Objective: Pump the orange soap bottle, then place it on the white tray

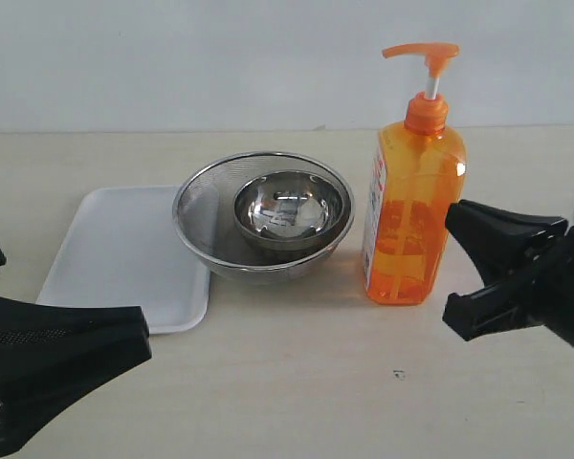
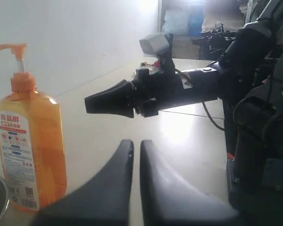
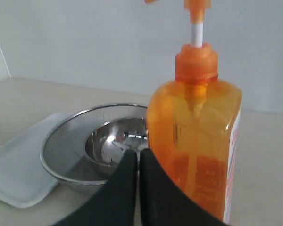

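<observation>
Left hand point(image 2: 136, 142): fingers closed together, empty, held well above the table, well apart from the orange soap bottle point(image 2: 30, 141). Right hand point(image 3: 137, 153): closed, empty, level, just beside that bottle.

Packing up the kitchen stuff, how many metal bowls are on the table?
2: a mesh strainer bowl between the white tray and the orange soap bottle, and a smaller steel bowl sitting inside it. I see none hidden.

On the orange soap bottle point(image 2: 45, 146), a white label point(image 2: 14, 155) was seen, headed by a row of red Chinese characters. These characters read 食品用 (for food use); the fine print beneath them was too blurred to be read. No other text was found.
</observation>
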Robot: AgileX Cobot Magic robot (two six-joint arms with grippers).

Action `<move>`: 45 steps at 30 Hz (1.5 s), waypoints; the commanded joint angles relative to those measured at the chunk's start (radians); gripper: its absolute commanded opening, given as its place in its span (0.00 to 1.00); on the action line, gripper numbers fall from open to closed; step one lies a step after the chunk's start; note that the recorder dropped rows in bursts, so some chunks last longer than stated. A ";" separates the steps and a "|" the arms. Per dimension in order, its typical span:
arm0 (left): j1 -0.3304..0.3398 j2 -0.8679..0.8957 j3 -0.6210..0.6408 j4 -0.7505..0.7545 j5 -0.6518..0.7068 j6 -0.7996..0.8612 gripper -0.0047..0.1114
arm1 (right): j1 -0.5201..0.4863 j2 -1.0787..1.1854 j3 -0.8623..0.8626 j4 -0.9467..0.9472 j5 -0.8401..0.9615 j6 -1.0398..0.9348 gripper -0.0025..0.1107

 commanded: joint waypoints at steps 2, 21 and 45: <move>0.000 -0.005 0.005 -0.001 0.003 0.004 0.08 | 0.002 0.139 -0.006 -0.017 -0.092 0.033 0.02; 0.000 -0.005 0.005 -0.001 0.003 0.004 0.08 | 0.002 0.309 -0.003 0.006 -0.250 0.073 0.02; 0.000 -0.005 0.005 -0.001 0.003 0.004 0.08 | 0.002 0.309 -0.003 0.000 -0.276 0.087 0.02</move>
